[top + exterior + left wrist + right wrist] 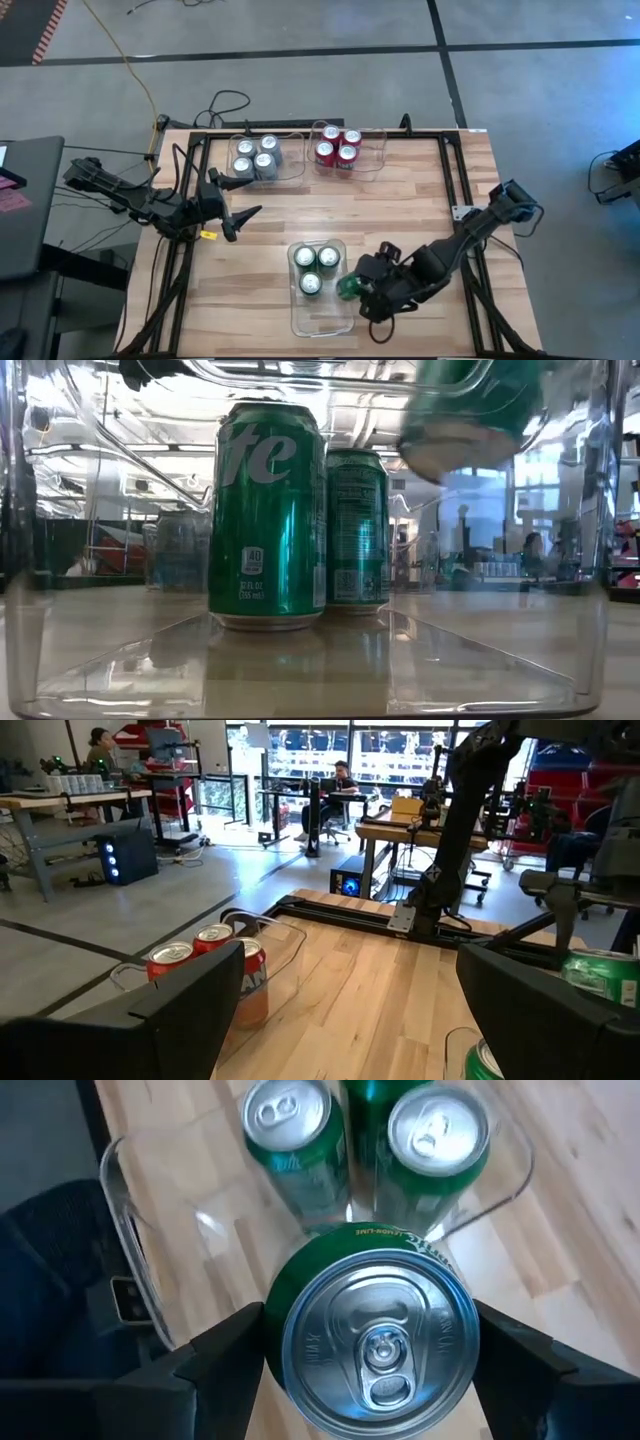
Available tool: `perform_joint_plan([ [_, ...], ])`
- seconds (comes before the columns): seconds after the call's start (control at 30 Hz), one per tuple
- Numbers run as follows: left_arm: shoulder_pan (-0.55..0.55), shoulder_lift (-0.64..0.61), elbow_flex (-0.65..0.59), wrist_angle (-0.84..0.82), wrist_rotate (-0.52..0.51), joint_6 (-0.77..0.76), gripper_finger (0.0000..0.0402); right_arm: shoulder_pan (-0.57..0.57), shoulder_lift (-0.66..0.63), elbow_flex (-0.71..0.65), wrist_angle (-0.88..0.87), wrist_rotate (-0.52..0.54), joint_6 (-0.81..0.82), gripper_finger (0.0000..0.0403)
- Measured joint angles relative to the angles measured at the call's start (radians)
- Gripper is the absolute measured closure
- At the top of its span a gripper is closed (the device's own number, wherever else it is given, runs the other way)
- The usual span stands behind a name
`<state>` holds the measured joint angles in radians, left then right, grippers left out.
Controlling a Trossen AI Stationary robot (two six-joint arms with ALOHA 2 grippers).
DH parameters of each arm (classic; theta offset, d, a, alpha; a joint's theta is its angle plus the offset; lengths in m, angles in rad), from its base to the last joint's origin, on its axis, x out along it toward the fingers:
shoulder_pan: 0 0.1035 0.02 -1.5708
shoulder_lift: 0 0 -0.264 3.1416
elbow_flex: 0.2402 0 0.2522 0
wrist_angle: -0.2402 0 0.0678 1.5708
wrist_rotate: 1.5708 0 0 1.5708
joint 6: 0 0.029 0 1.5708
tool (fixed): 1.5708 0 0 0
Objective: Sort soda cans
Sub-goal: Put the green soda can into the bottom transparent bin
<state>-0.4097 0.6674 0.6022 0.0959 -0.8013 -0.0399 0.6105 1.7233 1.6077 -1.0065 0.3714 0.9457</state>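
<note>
Beside the clear bin [322, 318], right tool [370, 1345] clamped on a green can [372, 1335], left tool [238, 198] spread, empty.

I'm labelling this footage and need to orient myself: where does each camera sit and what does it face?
High: overhead, straight down on the table, both arms.
Low: table height, inside the clear bin, facing green cans; no arm identifiable.
Left wrist: past the open left gripper toward red cans.
Right wrist: down on the right gripper clamping the held green can.
Shared: held can, also in high view.
</note>
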Motion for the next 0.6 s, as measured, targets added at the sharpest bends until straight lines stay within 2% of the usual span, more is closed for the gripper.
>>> perform_joint_plan([
  [0.3, 0.000, 0.000, 0.000, 0.000, 0.000, 0.001, 0.0041, -0.042, 0.000, 0.000, 0.016, 0.000, -0.059, 0.0097],
  [0.5, 0.000, 0.000, 0.000, 0.000, 0.000, 0.000, 0.0041, -0.051, 0.013, -0.002, 0.161, -0.005, -0.129, 0.0097],
  [0.6, 0.000, 0.000, 0.000, -0.001, 0.000, 0.001, 0.0041, -0.043, 0.036, -0.002, 0.161, -0.011, -0.139, 0.0097],
])
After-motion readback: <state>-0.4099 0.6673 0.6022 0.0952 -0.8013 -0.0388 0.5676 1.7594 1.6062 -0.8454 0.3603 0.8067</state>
